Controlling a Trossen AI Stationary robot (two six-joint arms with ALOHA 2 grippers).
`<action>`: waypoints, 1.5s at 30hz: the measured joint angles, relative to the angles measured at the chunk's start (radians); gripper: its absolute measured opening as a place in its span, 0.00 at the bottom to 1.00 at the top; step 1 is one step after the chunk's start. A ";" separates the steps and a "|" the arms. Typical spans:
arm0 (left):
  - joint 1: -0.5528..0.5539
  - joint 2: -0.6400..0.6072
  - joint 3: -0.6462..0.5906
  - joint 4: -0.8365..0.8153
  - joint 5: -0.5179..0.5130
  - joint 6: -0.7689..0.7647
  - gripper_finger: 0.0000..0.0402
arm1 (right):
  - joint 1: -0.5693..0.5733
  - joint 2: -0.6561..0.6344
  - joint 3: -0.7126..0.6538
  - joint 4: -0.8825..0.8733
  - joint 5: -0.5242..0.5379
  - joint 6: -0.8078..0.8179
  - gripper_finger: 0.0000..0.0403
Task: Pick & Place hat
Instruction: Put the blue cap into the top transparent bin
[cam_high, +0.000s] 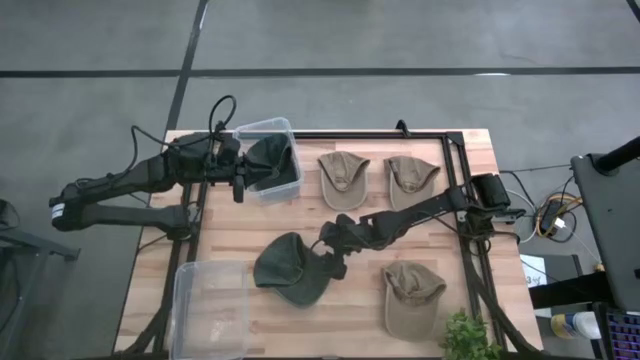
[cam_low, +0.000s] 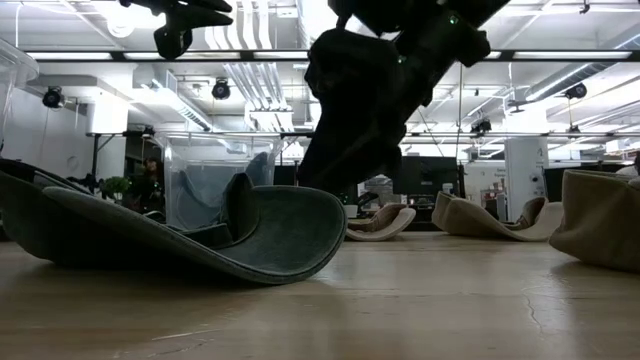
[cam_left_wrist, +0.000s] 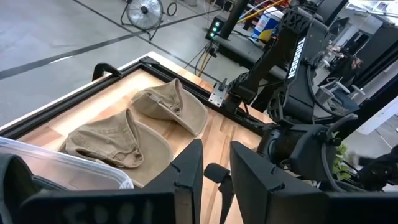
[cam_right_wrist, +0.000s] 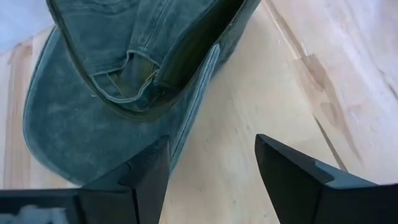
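A dark green hat (cam_high: 288, 270) lies on the table's middle with its inside up and its brim edge (cam_low: 325, 205) curling upward. My right gripper (cam_high: 335, 255) hangs open just above the hat's right side. In the right wrist view the brim edge (cam_right_wrist: 199, 93) runs down beside one finger (cam_right_wrist: 146, 171). A second dark green hat (cam_high: 272, 160) lies inside a clear bin (cam_high: 285, 128) at the far left. My left gripper (cam_high: 238, 185) is open and empty, and hovers at that bin's near-left side. My right gripper (cam_right_wrist: 211, 146) comes at the hat from above, slanting from the table's right. The brim edge passes close to one finger. I cannot tell whether that finger touches it.
Three tan hats lie on the table: two at the far side (cam_high: 343, 178) (cam_high: 410, 180) and one at the near right (cam_high: 412, 295). A second clear bin (cam_high: 210, 310) stands at the near-left corner. A small plant (cam_high: 465, 335) sits at the near edge.
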 joint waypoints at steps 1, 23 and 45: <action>0.000 0.000 0.000 0.000 0.000 0.000 0.18 | 0.000 0.000 -0.002 0.000 -0.001 0.008 0.56; 0.000 0.000 0.000 0.003 -0.003 0.000 0.18 | 0.000 0.032 -0.069 0.150 -0.138 0.082 0.51; 0.000 0.000 -0.001 0.002 -0.019 0.021 0.18 | 0.006 -0.095 0.027 -0.066 0.007 -0.012 0.03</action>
